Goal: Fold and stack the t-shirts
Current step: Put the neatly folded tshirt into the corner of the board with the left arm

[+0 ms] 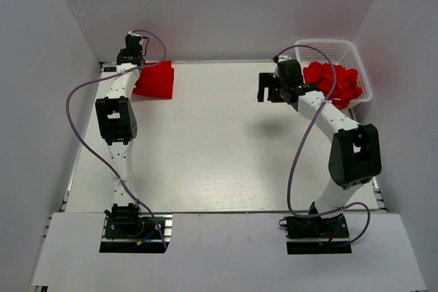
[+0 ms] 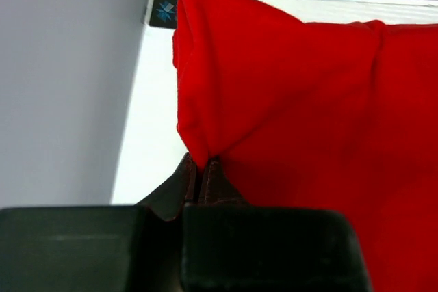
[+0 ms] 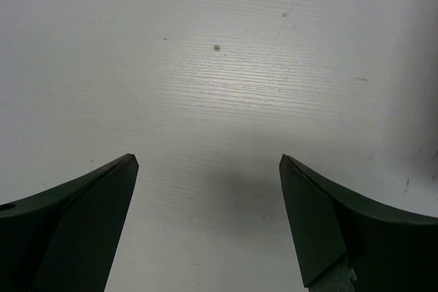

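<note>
**Left claw nips red cloth, right claw gapes**

From above, the white table (image 1: 219, 162) spreads wide. At its far right corner sits the white mesh basket (image 1: 361, 65), holding a crumpled heap of red t-shirts (image 1: 334, 81). Far left, a folded red t-shirt (image 1: 156, 80) is held up by its edge beside the wall. The overhead view hides the left gripper (image 2: 202, 171) behind its wrist, but the left wrist camera shows it: fingers pressed together, nipping the folded shirt's edge. The right gripper (image 3: 209, 162) hangs over bare table near the basket, and its own camera shows the jaws spread wide, holding nothing.
</note>
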`<state>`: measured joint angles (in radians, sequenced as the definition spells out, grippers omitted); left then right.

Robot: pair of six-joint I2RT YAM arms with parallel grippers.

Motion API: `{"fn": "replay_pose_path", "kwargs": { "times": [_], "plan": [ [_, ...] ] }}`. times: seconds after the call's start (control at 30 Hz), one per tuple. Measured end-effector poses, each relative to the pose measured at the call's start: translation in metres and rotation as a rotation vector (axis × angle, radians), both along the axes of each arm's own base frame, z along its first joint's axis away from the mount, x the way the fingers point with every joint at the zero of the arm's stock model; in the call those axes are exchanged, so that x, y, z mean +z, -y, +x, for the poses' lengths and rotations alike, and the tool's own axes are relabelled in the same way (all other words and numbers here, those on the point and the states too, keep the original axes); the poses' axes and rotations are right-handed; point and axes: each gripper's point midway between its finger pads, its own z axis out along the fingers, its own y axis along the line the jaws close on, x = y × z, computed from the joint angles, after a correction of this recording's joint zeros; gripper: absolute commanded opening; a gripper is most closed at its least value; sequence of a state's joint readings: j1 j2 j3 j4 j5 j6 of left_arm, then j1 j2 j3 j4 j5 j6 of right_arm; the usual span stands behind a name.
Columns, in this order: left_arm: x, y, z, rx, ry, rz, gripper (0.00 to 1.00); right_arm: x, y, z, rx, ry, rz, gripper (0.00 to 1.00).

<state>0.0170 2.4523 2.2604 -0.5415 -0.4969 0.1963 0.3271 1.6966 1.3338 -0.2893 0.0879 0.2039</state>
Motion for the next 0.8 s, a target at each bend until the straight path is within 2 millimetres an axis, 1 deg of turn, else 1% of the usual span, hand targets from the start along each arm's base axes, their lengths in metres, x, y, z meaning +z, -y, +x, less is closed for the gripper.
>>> {"fn": "replay_pose_path", "kwargs": {
  "times": [0.1,0.2,0.3,0.4,0.43,0.47,0.5,0.53,0.57,0.7,0.8],
  "plan": [
    [0.0,-0.016,0.005,0.005,0.008,0.047,0.0,-0.001,-0.006,0.006,0.015,-0.009,0.015,0.9],
    [0.0,-0.028,0.008,0.005,0.01,0.087,0.0,0.0,-0.012,0.017,0.023,-0.014,0.02,0.9],
    [0.006,-0.042,0.01,0.022,0.022,0.144,0.0,0.001,-0.016,0.028,0.02,-0.019,0.02,0.9],
    [0.014,-0.053,0.014,0.043,0.043,0.195,0.0,0.002,-0.017,0.033,0.013,-0.022,0.021,0.9],
    [0.015,-0.056,0.015,0.049,0.048,0.206,0.03,0.004,-0.017,0.034,0.01,-0.022,0.022,0.9],
    [0.015,-0.058,0.016,0.05,0.052,0.214,0.38,0.005,-0.017,0.036,0.006,-0.02,0.024,0.9],
    [0.015,-0.059,0.018,0.046,0.053,0.222,0.66,0.008,-0.018,0.038,0.004,-0.015,0.028,0.9],
    [0.014,-0.059,0.019,0.042,0.053,0.225,0.79,0.01,-0.019,0.039,0.003,-0.011,0.03,0.9],
    [0.014,-0.059,0.021,0.043,0.061,0.225,1.0,0.013,-0.019,0.041,0.002,-0.006,0.033,0.9],
    [0.014,-0.059,0.026,0.043,0.075,0.219,1.0,0.024,-0.022,0.049,-0.001,0.016,0.044,0.9],
    [0.015,-0.059,0.027,0.039,0.088,0.193,1.0,0.028,-0.023,0.051,-0.001,0.02,0.047,0.9]
  ]
}}
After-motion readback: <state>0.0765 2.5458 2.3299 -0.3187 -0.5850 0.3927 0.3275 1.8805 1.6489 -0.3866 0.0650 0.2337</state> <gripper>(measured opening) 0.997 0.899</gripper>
